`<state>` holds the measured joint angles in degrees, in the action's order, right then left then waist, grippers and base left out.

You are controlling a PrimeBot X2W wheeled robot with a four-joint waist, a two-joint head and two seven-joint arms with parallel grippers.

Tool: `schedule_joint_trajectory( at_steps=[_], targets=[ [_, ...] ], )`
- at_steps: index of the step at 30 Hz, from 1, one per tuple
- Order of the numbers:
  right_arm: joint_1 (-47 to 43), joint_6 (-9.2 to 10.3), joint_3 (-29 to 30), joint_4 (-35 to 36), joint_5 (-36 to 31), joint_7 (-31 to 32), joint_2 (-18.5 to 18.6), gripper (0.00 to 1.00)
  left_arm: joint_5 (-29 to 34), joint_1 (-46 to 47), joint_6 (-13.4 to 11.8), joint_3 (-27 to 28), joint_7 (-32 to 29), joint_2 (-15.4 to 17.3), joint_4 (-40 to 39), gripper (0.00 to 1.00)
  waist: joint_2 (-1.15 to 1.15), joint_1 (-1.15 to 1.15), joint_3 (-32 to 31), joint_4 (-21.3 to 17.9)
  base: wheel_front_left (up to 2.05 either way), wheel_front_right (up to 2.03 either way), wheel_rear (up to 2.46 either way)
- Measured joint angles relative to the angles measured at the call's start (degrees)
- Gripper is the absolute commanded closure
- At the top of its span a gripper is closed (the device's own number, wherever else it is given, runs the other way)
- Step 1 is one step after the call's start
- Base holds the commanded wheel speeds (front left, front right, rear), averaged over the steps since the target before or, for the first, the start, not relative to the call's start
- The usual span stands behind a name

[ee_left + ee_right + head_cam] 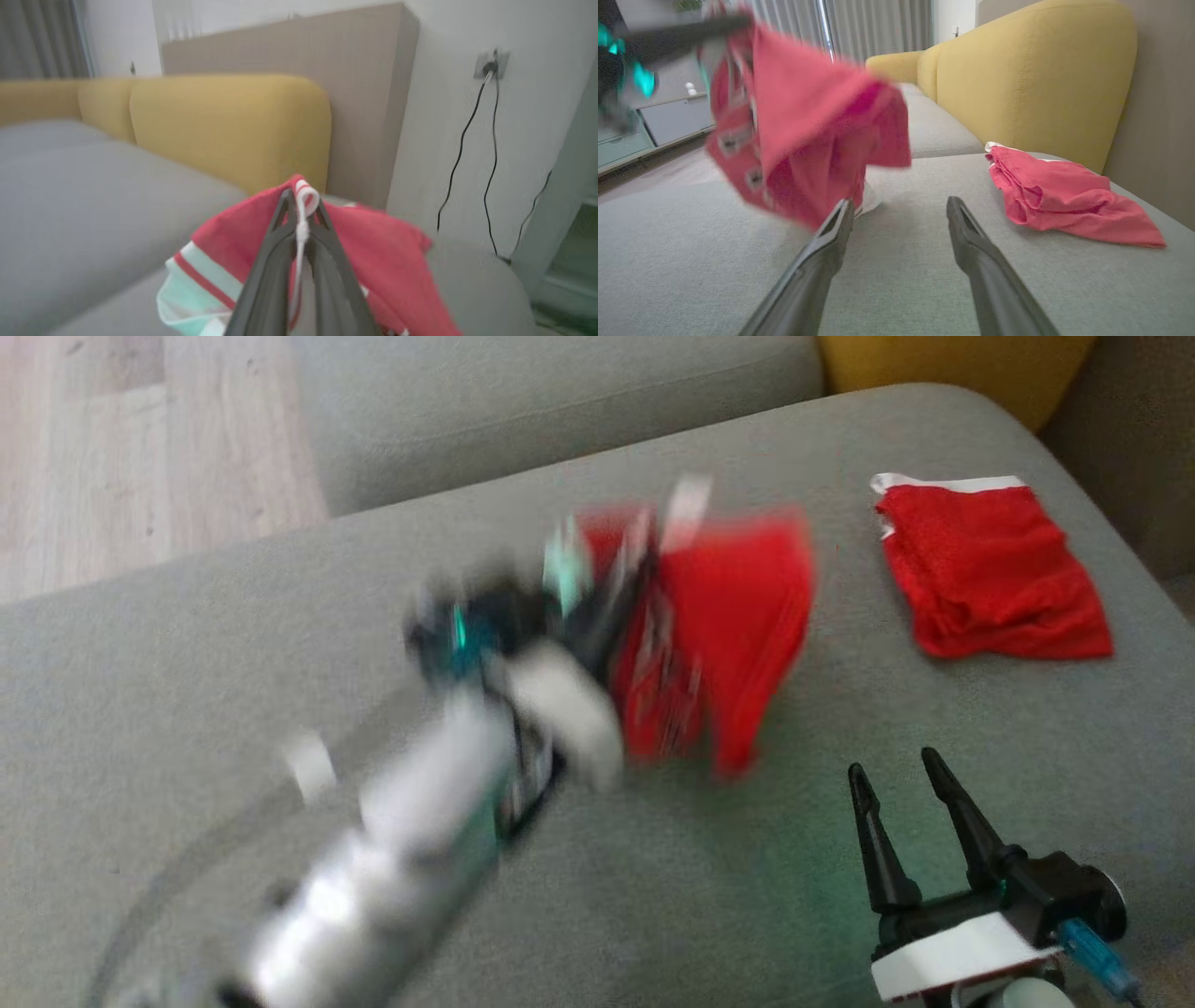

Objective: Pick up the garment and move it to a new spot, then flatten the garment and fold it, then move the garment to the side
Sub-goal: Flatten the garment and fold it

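A red garment (738, 616) with white trim hangs above the grey sofa seat, blurred by motion. My left gripper (635, 546) is shut on its upper edge; in the left wrist view the two fingers (280, 242) pinch a white-and-red hem (306, 196), with red cloth (383, 242) draping behind. From the right wrist view the same garment (798, 135) dangles at upper left, above the seat. My right gripper (896, 770) stands open and empty low at the right, above the cushion; its fingers (966, 233) are spread wide.
A second red garment (990, 569) lies folded on the grey sofa seat (233, 709) at the far right, near a yellow backrest (1041, 79). Wooden floor (140, 448) lies beyond the cushion's far left edge. Cables hang from a wall socket (488, 63).
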<state>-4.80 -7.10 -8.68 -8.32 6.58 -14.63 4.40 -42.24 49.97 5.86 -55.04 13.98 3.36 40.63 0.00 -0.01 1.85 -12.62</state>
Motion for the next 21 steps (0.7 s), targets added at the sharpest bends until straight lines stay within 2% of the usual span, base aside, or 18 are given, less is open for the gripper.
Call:
schedule_joint_trajectory(
  at_steps=[4, 7, 8, 13, 14, 18, 21],
  targets=[
    [0.09, 0.0, 0.12, 0.37, 0.0, 0.0, 0.0, 0.0, 3.68, -15.1, -1.82, -4.17, 0.29, 0.85, -0.01, 1.0, 0.0, 0.01, 1.6, 1.24, 0.0, 0.0, 0.0],
    [0.2, 0.0, 0.63, 0.47, -0.01, 0.0, 0.19, 0.0, 6.27, -23.35, -2.58, -4.77, 0.31, 1.2, -1.68, 1.0, 0.0, 0.01, 2.74, 2.83, 0.0, 0.0, 0.0],
    [0.21, 0.0, 0.69, 0.47, -0.01, 0.0, 0.22, 0.0, 6.36, -24.36, -3.13, -4.63, 0.31, 1.15, -2.13, 0.0, 0.0, 0.01, 2.9, 3.24, 0.0, 0.0, 0.0],
    [0.21, 0.0, 1.29, 0.46, -0.01, 0.0, 0.3, 0.0, 7.57, -27.23, -8.49, -1.64, 0.31, 1.44, -4.94, 0.0, 0.0, 0.01, 3.05, 4.99, 0.0, 0.0, 0.0],
    [0.21, 0.0, 1.29, 0.46, -0.01, 0.0, 0.3, 0.0, 7.57, -27.23, -8.49, -1.64, 0.31, 1.44, -4.94, 0.0, 0.0, 0.01, 3.05, 4.99, 0.0, 0.0, 0.0],
    [0.21, 0.0, 1.04, 0.44, -0.01, 0.0, 0.29, 0.0, 7.57, -30.31, -12.41, 1.89, 0.31, 2.16, -8.06, 0.0, 0.0, 0.01, 2.82, 6.1, 0.0, 0.0, 0.0],
    [0.2, 0.0, 1.0, 0.44, -0.01, 0.0, 0.29, 0.0, 7.45, -31.98, -13.82, 3.97, 0.31, 3.05, -9.89, 0.0, 0.0, 0.01, 2.63, 6.64, 0.0, 0.0, 0.0]
  ],
)
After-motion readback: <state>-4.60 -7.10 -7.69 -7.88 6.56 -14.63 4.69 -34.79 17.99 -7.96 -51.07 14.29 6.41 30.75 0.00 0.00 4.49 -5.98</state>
